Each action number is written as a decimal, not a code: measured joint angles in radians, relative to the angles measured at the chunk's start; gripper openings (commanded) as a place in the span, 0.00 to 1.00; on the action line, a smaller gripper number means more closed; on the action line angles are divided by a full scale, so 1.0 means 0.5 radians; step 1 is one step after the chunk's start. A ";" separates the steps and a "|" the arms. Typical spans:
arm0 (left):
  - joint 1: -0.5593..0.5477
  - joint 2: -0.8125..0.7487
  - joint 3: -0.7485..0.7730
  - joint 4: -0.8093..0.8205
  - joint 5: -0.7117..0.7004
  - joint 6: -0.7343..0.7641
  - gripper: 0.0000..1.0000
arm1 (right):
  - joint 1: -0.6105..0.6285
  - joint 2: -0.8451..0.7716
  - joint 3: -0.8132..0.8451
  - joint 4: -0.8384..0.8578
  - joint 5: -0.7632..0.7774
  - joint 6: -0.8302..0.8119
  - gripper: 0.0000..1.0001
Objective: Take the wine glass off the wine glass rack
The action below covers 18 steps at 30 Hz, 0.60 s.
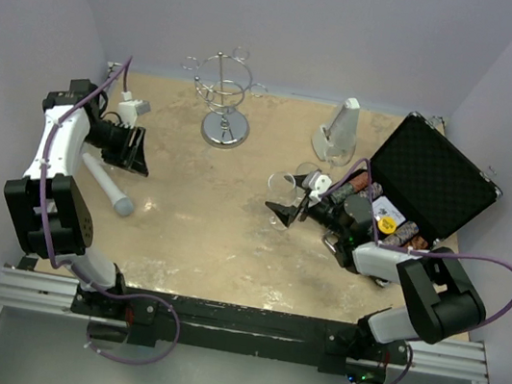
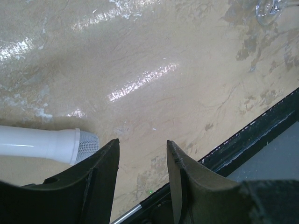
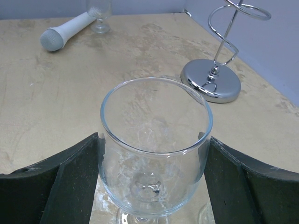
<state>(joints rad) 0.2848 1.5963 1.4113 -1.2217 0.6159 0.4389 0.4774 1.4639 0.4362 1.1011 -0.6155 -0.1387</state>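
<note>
Two end effectors are hovering over the bench (image 1: pixel 228 246): the right end effector (image 3: pixel 154 149) is gripping the wine glass (image 3: pixel 149 182) by its bowl, one finger pressing each side. The wine glass rack (image 3: pixel 211 79) is standing well apart from that glass, while the left end effector (image 2: pixel 142 154) is hanging open beside a microphone (image 2: pixel 46 142).

You had bare tabletop (image 1: pixel 210 234) through the frame's middle. The microphone (image 1: pixel 107 184) blocked the left and the wine glass (image 1: pixel 286 189) centre right. The wine glass rack (image 1: pixel 229 100) stood top centre. The metronome (image 1: pixel 337 132) and open case (image 1: pixel 434 176) left seemingly little room at upper right.
</note>
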 measured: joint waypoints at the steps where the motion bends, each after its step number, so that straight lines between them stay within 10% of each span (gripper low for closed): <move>1: -0.002 0.000 0.000 0.000 0.000 0.000 0.49 | 0.000 0.000 0.000 0.000 0.003 0.000 0.78; 5: -0.012 0.000 0.000 -0.001 0.000 0.005 0.49 | 0.000 0.004 0.000 0.006 0.011 0.000 0.99; 18: -0.042 0.006 0.000 0.001 -0.001 0.007 0.49 | 0.000 0.006 0.029 0.073 0.046 -0.001 0.99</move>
<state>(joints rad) 0.2638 1.5993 1.4113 -1.2213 0.6155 0.4423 0.4774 1.4670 0.4507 1.1378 -0.5926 -0.1390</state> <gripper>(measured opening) 0.489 0.985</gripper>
